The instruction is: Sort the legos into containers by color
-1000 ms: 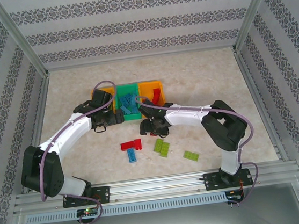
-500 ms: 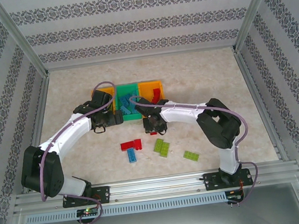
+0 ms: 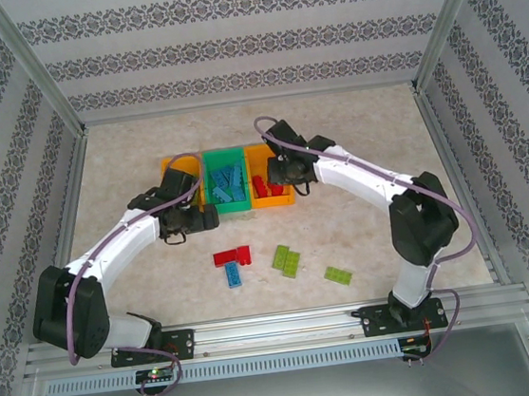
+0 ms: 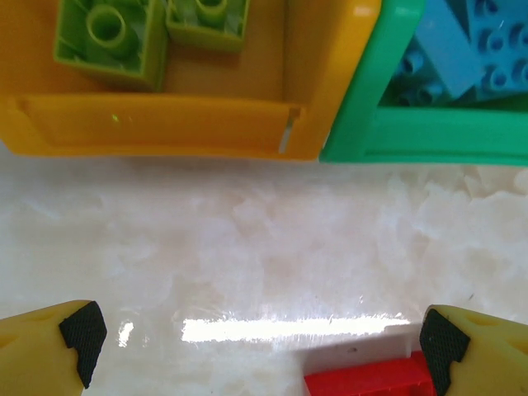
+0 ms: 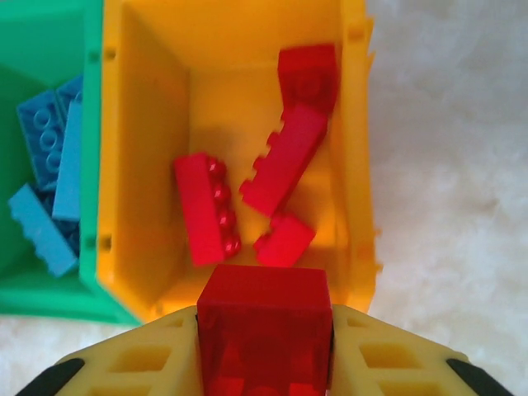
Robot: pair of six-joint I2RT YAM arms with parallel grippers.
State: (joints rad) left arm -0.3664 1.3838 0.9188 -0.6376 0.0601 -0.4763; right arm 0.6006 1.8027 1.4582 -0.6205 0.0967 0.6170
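My right gripper (image 5: pixel 264 367) is shut on a red lego (image 5: pixel 264 326) and hangs over the near end of the right orange bin (image 5: pixel 111 165), which holds several red legos (image 5: pixel 285 161). From above, that gripper (image 3: pixel 281 173) is over the same bin (image 3: pixel 270 198). The green bin (image 3: pixel 230 205) holds blue legos (image 5: pixel 49 177). My left gripper (image 4: pixel 262 346) is open and low over bare table, just in front of the left orange bin (image 4: pixel 157 128), which contains lime green legos (image 4: pixel 107 33). A red lego (image 4: pixel 371 381) lies by its right fingertip.
Loose on the table in front of the bins lie two red legos (image 3: pixel 233 256), a blue one (image 3: pixel 233 274) and three lime green pieces (image 3: pixel 287 260) (image 3: pixel 338 275). The left arm (image 3: pixel 126 238) partly covers the left orange bin (image 3: pixel 167 161). Patterned walls enclose the table.
The right arm has swung from the table in front of the bins up and back over the right orange bin, carrying the red lego. The left gripper has drawn back slightly from the left bin.
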